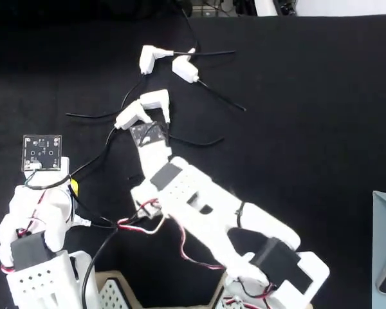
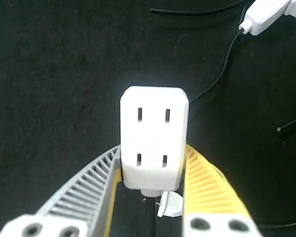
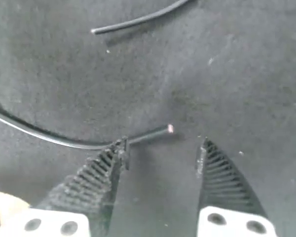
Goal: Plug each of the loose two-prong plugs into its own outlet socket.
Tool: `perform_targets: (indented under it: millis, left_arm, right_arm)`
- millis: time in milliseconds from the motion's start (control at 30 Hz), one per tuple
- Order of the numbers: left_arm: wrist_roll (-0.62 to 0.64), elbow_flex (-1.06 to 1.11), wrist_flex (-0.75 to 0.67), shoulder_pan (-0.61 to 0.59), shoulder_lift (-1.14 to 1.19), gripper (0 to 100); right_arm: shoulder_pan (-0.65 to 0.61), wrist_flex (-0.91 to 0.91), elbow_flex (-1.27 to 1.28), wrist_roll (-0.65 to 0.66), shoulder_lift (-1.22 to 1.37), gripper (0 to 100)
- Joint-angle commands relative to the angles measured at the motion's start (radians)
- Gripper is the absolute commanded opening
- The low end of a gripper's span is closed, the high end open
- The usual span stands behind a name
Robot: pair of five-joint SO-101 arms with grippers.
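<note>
The left claw (image 2: 153, 168) pinches the outlet (image 2: 154, 123) by its sides, one grey finger and one yellow. Both pairs of slots face outward and are free for prongs. I judge it is held this way as the receiving half of the job, and no plug is in it yet. In the high view that arm sits at the lower left of the frame.

The right claw (image 3: 163, 148) is spread just above the surface (image 1: 309, 96). A loose cable end (image 3: 168, 129) lies just ahead of its fingertips, and the cable seems to touch one finger (nothing is gripped). Its arm reaches from the lower right to the centre of the high view, where a plug already in its outlet lies beyond its wrist camera. Two more plugs (image 1: 148, 58), already in outlets, lie in the upper middle, well apart from the held outlet.

For room, a wide stretch of surface right of that arm allows swinging, and no edge crowds the plugs. The crossing cables at centre look the likelier snag.
</note>
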Motion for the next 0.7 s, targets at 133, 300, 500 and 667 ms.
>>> perform_targets:
  millis: [133, 300, 500, 667]
  left_arm:
    - [0.0, -0.008, 0.003, -0.008, -0.014, 3]
    - [0.002, -0.008, 0.003, -0.008, -0.014, 3]
    - [-0.003, -0.008, 0.003, -0.008, -0.014, 3]
    - [-0.003, -0.008, 0.003, -0.008, -0.014, 3]
  right_arm:
    - [-0.018, -0.141, 0.053, -0.021, -0.041, 21.4]
    - [-0.014, -0.213, 0.091, -0.021, -0.015, 14.9]
    - [-0.006, -0.212, 0.088, -0.021, 0.01, 9.0]
    - [0.069, -0.203, 0.096, -0.011, -0.074, 1.3]
